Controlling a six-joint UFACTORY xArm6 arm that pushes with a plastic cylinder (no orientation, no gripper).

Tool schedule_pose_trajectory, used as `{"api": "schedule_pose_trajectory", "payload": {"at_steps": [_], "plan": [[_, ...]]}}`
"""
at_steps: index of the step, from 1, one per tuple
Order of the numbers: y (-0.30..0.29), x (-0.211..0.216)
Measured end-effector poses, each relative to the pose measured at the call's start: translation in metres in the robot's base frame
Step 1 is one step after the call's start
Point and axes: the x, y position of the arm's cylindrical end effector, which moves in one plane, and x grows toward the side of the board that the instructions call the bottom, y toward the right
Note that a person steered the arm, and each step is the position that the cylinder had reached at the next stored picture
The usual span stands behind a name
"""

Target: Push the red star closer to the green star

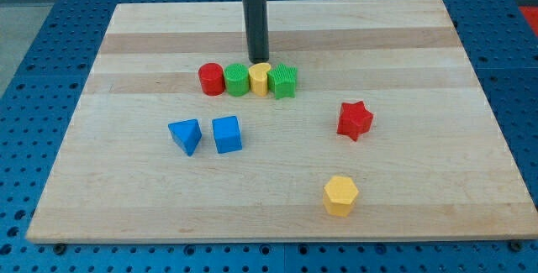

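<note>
The red star (355, 120) lies right of the board's middle, on its own. A row of blocks sits above the middle: a red cylinder (211, 79), a green ribbed cylinder, a small yellow block (259, 79) and the green star (284, 81), all touching side by side. My tip (258, 60) stands just above the yellow block, at or very near its top edge. It is far up and left of the red star.
A blue triangular block (186, 135) and a blue cube (227, 133) lie left of the middle. A yellow hexagonal block (340, 195) lies near the bottom, below the red star. The wooden board (126, 197) rests on a blue perforated table.
</note>
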Motion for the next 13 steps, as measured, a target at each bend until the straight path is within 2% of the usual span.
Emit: {"api": "schedule_pose_trajectory", "payload": {"at_steps": [4,6,9,11,13], "plan": [[0.192,-0.004],[0.230,0.060],[0.206,0.164],[0.124,0.168],[0.091,0.136]]}}
